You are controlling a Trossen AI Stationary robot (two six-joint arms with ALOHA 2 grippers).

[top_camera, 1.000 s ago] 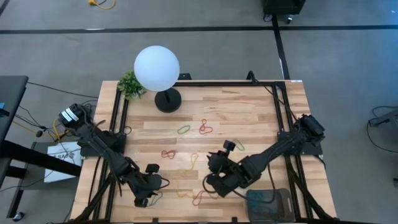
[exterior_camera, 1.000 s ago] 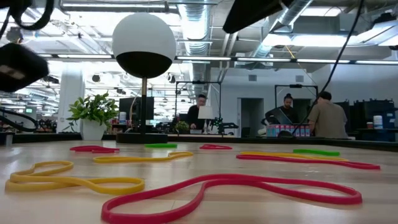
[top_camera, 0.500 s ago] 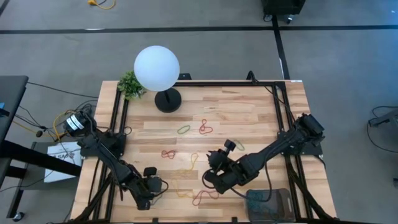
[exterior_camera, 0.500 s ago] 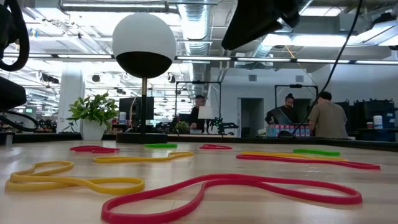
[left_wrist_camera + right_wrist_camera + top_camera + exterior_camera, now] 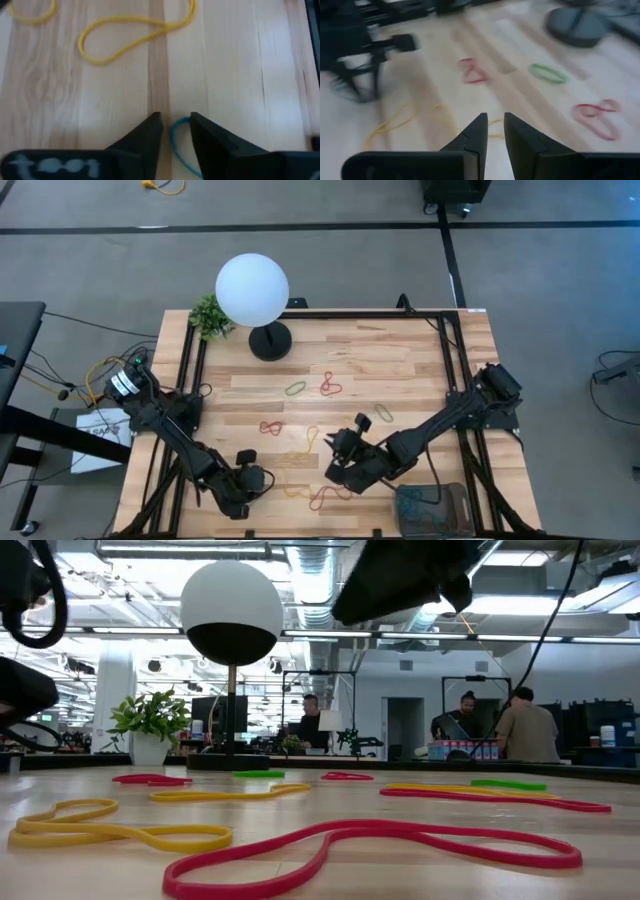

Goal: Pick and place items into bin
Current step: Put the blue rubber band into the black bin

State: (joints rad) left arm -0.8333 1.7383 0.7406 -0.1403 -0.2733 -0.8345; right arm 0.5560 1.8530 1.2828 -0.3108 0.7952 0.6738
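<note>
Wooden table [image 5: 420, 365]; blurred white writing on left tool [image 5: 175, 131], unreadable.

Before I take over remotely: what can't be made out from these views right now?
- Bin contents: high view, too small and dark.
- Whether the left gripper grips the blue band: left wrist view, band runs under the fingers.
- Right gripper: band below it unclear, right wrist view blurred.

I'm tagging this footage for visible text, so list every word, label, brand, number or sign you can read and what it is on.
None can be read.
White marks on the left gripper body in its own wrist view: too blurred to read.
White sheet beside the table in the high view: printing too small to read.
Rubber bands, bin, globe lamp: no text visible.
</note>
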